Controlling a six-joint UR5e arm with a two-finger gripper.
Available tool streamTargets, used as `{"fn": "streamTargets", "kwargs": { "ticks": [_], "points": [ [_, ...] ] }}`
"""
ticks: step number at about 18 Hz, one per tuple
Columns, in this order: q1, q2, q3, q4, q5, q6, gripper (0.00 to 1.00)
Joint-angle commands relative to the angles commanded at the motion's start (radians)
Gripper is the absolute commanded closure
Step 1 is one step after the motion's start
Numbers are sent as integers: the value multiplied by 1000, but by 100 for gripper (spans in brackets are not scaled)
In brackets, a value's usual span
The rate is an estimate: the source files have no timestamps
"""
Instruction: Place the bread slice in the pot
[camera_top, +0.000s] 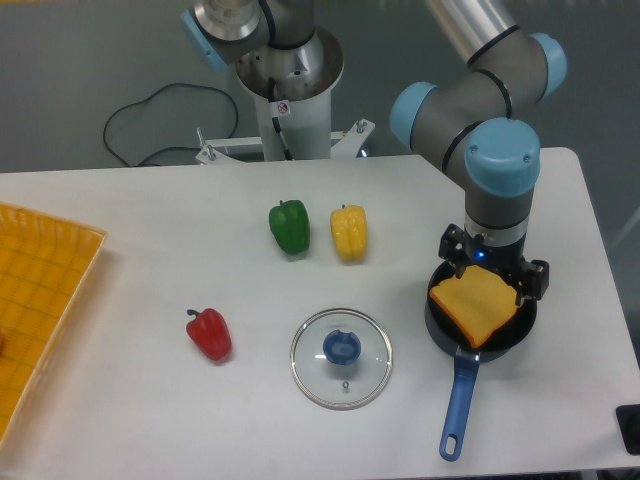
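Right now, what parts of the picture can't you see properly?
- Gripper fingertips: the bread slice partly covers them, but the gripper is clearly open.
- Pot inside: the bread slice lying over it covers the bottom.
- Yellow tray: cut off by the left edge.
- Dark thing at the right edge: cut off, too little to name.
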Motion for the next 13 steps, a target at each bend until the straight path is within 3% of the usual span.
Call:
{"fn": "streamTargets", "kwargs": {
  "ticks": [13],
  "points": [
    [17,-48,15,12,0,18,0]
  ]
}}
